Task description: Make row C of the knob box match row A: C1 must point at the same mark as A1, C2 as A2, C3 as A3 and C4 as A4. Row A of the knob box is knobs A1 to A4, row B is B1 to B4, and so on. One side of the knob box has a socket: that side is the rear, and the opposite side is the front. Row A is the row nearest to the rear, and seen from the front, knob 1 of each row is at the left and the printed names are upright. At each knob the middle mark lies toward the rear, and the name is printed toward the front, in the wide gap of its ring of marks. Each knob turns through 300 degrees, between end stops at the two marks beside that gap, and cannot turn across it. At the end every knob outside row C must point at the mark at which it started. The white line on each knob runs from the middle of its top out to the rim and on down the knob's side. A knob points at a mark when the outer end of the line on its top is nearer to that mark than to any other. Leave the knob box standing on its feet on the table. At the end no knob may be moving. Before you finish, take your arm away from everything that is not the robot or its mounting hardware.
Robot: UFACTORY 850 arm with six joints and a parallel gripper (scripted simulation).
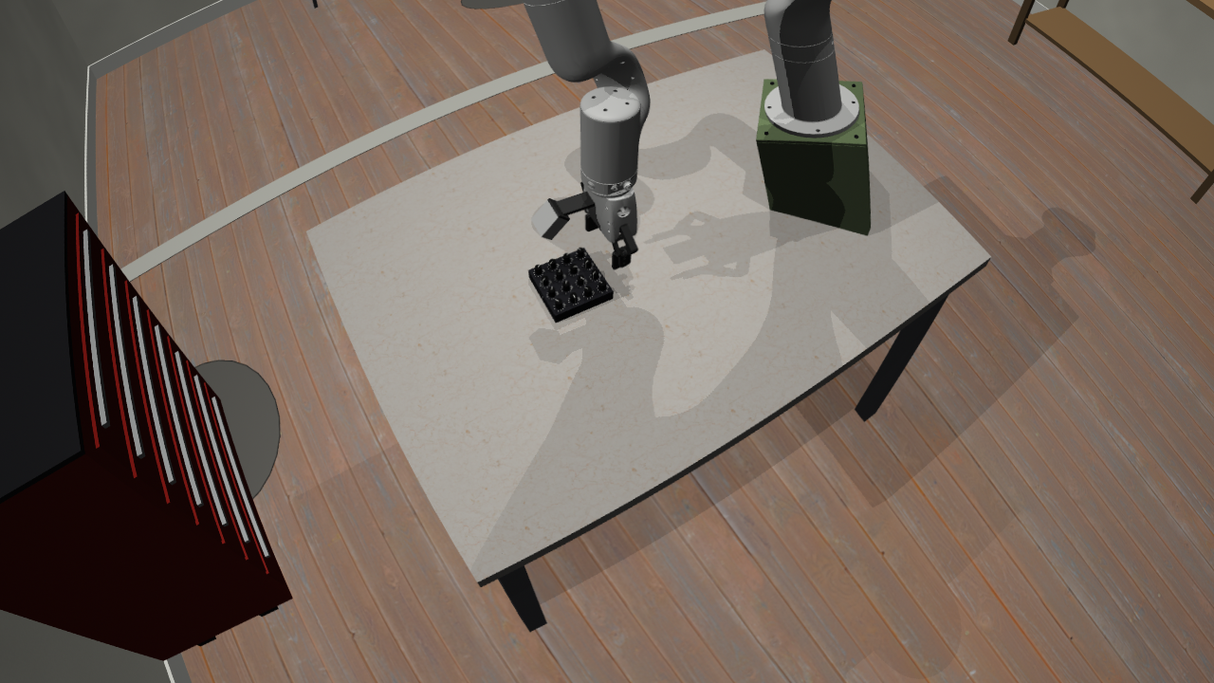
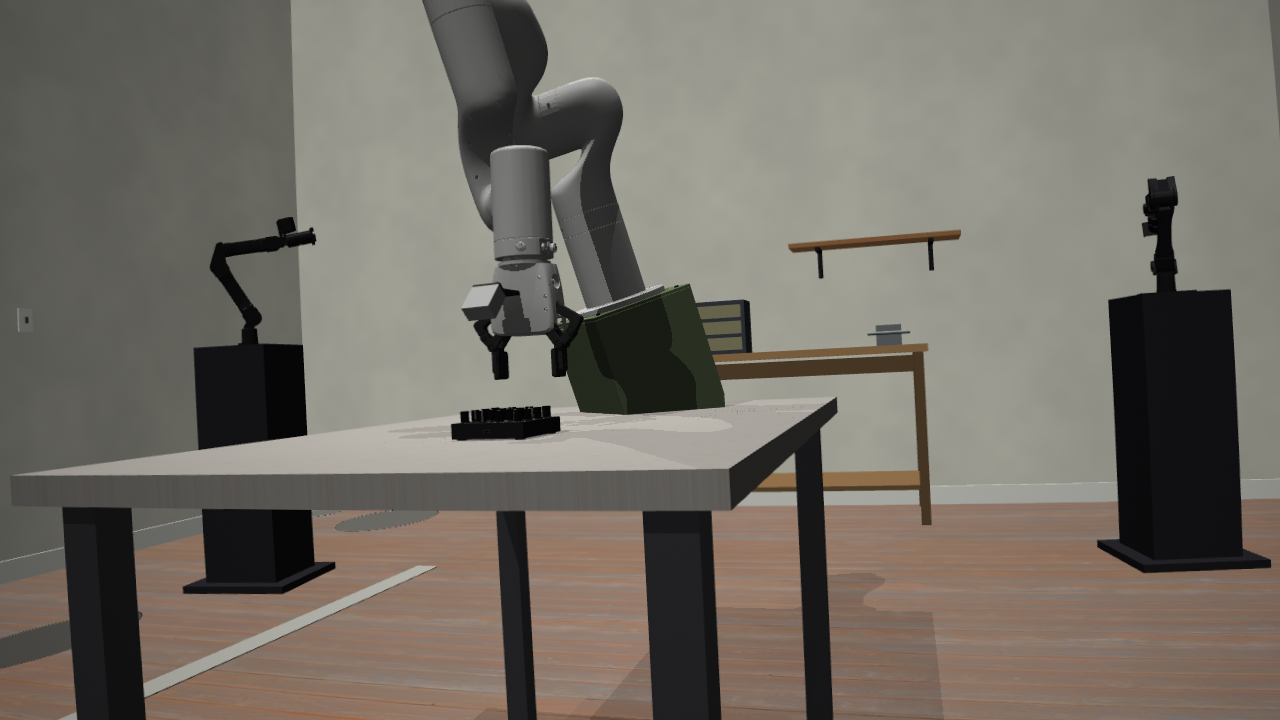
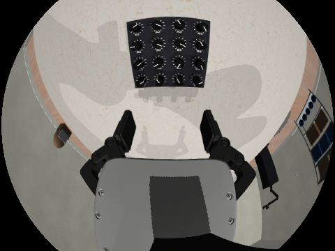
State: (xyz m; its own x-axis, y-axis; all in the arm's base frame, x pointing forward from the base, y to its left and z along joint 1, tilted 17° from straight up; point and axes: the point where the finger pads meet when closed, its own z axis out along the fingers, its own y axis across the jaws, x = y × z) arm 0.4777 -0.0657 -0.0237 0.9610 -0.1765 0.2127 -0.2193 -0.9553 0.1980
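Observation:
The black knob box stands on the table, row A farthest up in the wrist view. There A1 has a slanting line, seemingly to upper right; A2 points right and slightly down, A3 upper left, A4 lower right. C1 has a slanting line whose outer end is unclear; C2 and C3 point lower left, C4 lower right. My gripper is open and empty, above the table beyond the row D side.
Rows B and D stand close around row C, with small gaps between knobs. The table also carries the arm's green base block. A large dark red and black cabinet stands off the table's far left side in the top view.

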